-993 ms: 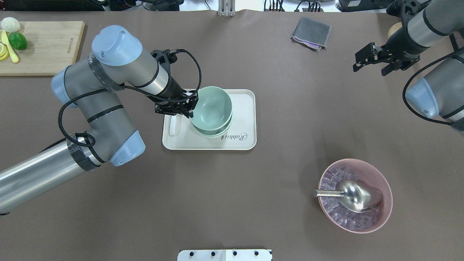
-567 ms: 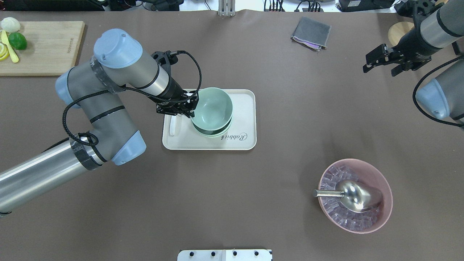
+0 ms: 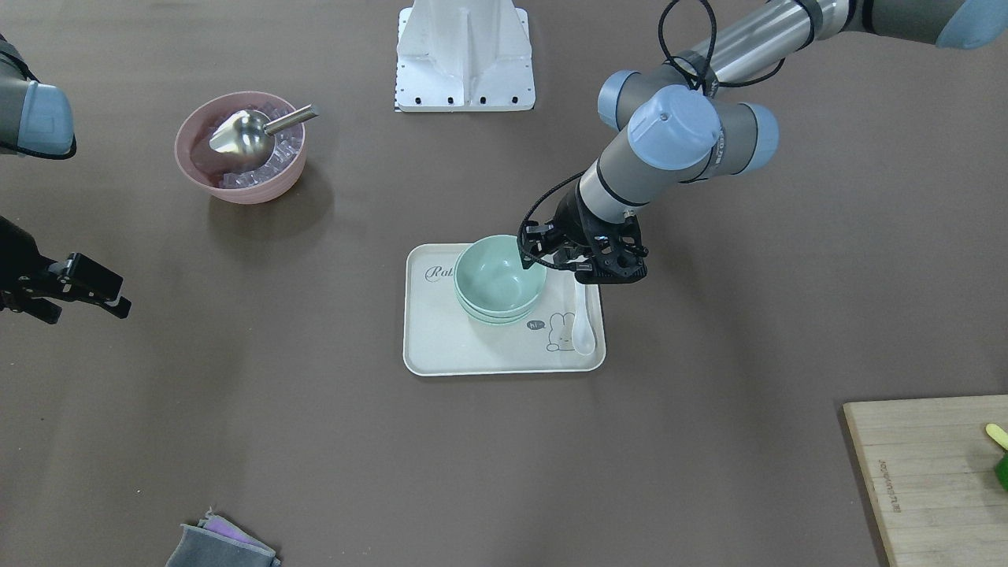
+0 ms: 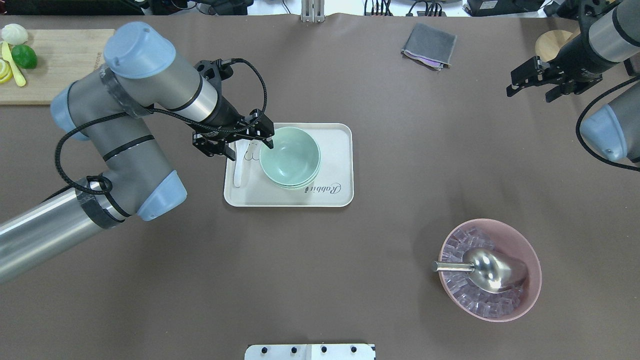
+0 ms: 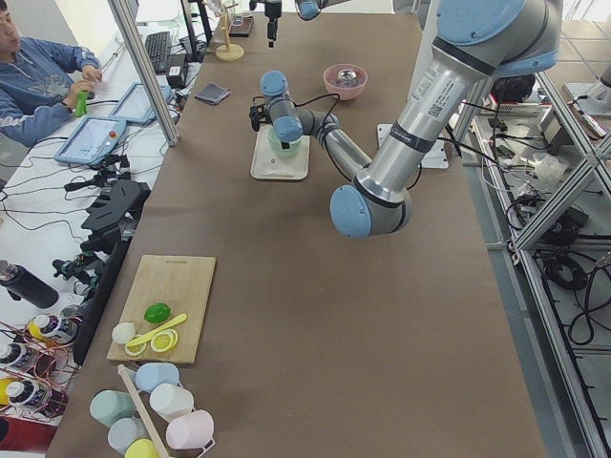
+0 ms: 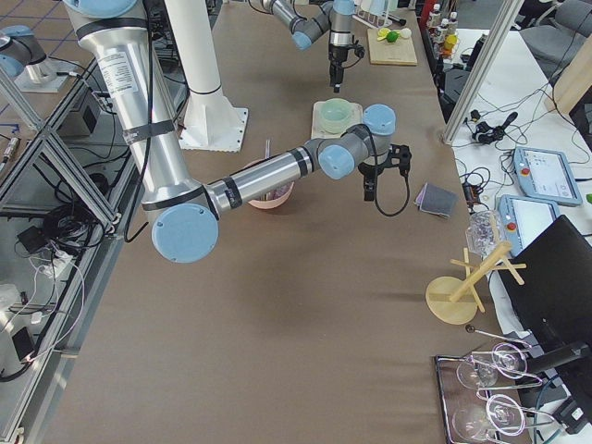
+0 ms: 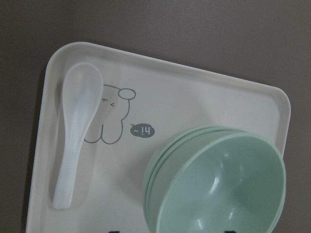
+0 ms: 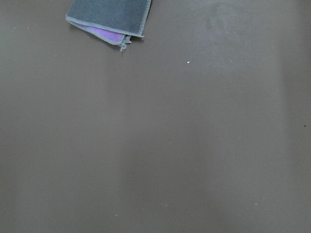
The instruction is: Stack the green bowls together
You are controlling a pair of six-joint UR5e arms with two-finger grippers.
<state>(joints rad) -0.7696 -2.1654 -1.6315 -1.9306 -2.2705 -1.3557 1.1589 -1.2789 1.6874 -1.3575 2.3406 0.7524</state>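
Note:
Three pale green bowls (image 4: 290, 157) sit nested in one stack on the cream tray (image 4: 335, 165). They also show in the front view (image 3: 498, 279) and the left wrist view (image 7: 218, 184), where three rims are visible. My left gripper (image 4: 251, 149) is open and empty, just left of the stack and above the white spoon (image 4: 240, 167). In the front view it (image 3: 580, 266) hangs beside the stack's rim. My right gripper (image 4: 532, 85) is open and empty, far off at the back right above bare table.
A pink bowl (image 4: 490, 270) with ice and a metal scoop stands at the front right. A grey cloth (image 4: 430, 45) lies at the back. A wooden cutting board (image 4: 60, 65) with lime and lemon is at the back left. A round wooden base (image 4: 550, 44) sits by the right arm.
My left gripper has let go of the top green bowl, opened and drawn back to the left. The bowl now rests in the stack. The right arm has pulled further right.

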